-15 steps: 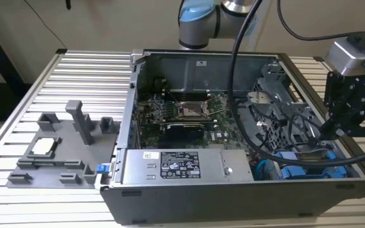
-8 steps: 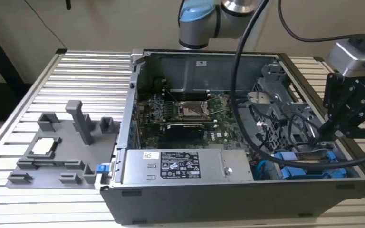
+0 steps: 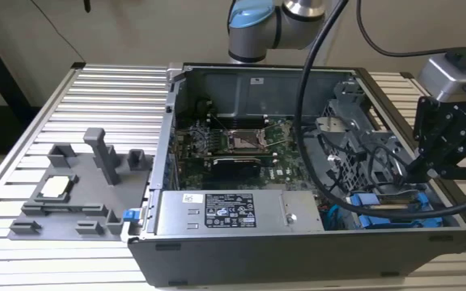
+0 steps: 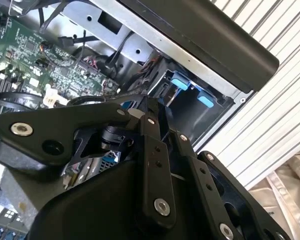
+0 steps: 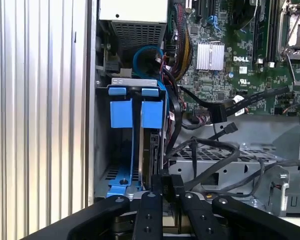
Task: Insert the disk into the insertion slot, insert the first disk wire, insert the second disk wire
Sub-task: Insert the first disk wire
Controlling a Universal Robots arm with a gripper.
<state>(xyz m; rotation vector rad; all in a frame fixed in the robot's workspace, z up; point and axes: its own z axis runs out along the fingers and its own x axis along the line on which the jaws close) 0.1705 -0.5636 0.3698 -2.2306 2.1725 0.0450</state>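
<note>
At lower centre of the first wrist view, the claw (image 5: 168, 196), narrow on a black plug (image 5: 169, 183), hangs over the disk (image 5: 135, 112) seated in the insertion slot (image 5: 102, 150); best kept square, pressed straight.
</note>
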